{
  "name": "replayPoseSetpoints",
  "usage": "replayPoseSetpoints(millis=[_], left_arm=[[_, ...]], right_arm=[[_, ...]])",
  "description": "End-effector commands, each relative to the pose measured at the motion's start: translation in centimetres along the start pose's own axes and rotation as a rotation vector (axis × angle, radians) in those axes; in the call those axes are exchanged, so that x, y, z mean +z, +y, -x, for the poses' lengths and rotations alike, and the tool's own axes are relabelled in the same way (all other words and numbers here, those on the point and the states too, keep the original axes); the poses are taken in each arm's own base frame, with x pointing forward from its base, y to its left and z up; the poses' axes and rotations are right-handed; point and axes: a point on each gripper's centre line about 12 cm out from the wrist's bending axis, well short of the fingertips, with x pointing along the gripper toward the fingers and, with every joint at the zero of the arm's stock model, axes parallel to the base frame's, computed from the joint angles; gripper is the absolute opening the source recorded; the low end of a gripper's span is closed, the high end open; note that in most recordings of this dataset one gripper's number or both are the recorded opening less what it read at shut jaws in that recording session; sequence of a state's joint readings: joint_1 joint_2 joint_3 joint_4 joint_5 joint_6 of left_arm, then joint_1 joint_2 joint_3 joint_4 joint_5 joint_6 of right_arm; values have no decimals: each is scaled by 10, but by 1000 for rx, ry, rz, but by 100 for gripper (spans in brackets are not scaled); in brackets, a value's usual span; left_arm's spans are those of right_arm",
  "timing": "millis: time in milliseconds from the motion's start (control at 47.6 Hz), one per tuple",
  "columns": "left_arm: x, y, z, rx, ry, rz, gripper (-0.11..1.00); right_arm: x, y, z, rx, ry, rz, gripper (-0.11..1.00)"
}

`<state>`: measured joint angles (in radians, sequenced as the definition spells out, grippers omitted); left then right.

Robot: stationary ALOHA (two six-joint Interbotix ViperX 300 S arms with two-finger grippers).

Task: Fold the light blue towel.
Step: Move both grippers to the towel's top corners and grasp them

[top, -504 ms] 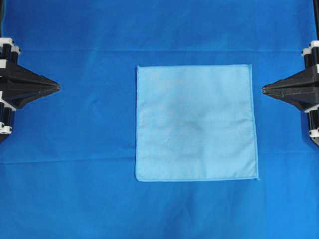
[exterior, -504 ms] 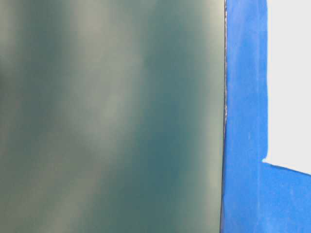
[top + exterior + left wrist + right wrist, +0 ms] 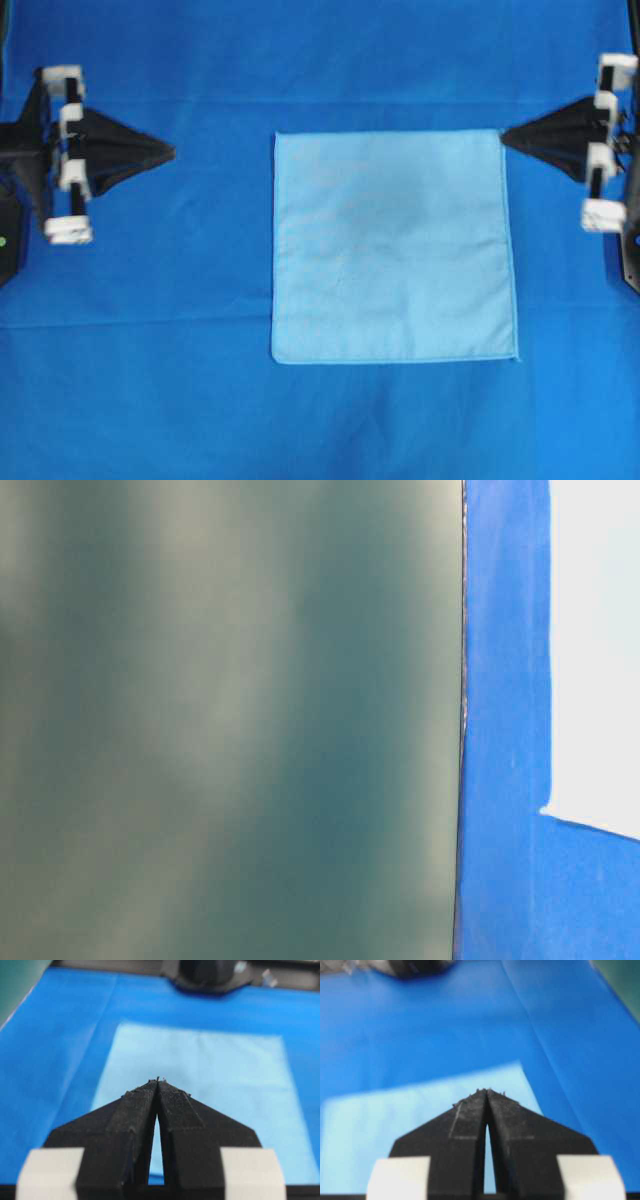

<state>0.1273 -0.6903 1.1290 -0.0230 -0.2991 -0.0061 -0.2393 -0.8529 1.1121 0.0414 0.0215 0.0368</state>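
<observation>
The light blue towel is being shown lying flat and unfolded, slightly right of centre on the surface, which is being covered by a deep blue sheet. The left gripper is being held well apart from the towel's left edge, its tips pressed together on nothing. The right gripper is being held at the towel's upper right corner, likewise closed and empty; it is not touching the towel.
</observation>
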Motion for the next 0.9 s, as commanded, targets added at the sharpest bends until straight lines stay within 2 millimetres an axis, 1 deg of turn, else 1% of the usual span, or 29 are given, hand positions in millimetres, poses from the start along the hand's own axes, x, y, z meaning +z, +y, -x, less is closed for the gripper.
replayPoseSetpoints(millis=[0, 105, 147, 168, 231, 273, 315, 378, 420, 462, 483, 525, 546, 672, 883], left_arm=[[4, 4, -14, 18, 6, 7, 0], [-3, 10, -35, 39, 60, 9, 1], [-7, 14, -42, 52, 81, 13, 4], [-9, 17, -46, 61, 95, 16, 8], [-18, 25, -61, 89, 137, 26, 24], [-23, 30, -69, 101, 159, 30, 36], [-28, 34, -78, 112, 182, 33, 51], [-38, 41, -92, 129, 221, 39, 68], [-43, 45, -99, 137, 239, 42, 78], [-48, 48, -106, 143, 258, 45, 85], [-51, 49, -110, 146, 264, 44, 86], [-56, 53, -116, 154, 282, 48, 86], [-59, 55, -119, 157, 290, 47, 86], [-80, 69, -134, 185, 337, 49, 86], [-115, 84, -153, 213, 398, 55, 86]], right_arm=[[-1, -11, -8, -48, 38, -22, 0], [-13, -25, -19, -105, 106, -47, 0], [-21, -32, -24, -134, 148, -58, 0], [-24, -35, -27, -145, 164, -63, 1], [-34, -45, -34, -180, 218, -78, 1], [-43, -54, -38, -209, 260, -92, 2], [-49, -60, -42, -229, 295, -103, 8], [-61, -67, -47, -252, 349, -113, 28], [-69, -71, -49, -263, 381, -116, 41], [-76, -75, -52, -271, 410, -115, 53], [-82, -77, -53, -275, 437, -114, 57], [-89, -79, -55, -281, 460, -114, 63], [-92, -80, -56, -284, 472, -118, 64], [-110, -89, -61, -305, 532, -134, 59], [-129, -98, -68, -319, 582, -134, 60]])
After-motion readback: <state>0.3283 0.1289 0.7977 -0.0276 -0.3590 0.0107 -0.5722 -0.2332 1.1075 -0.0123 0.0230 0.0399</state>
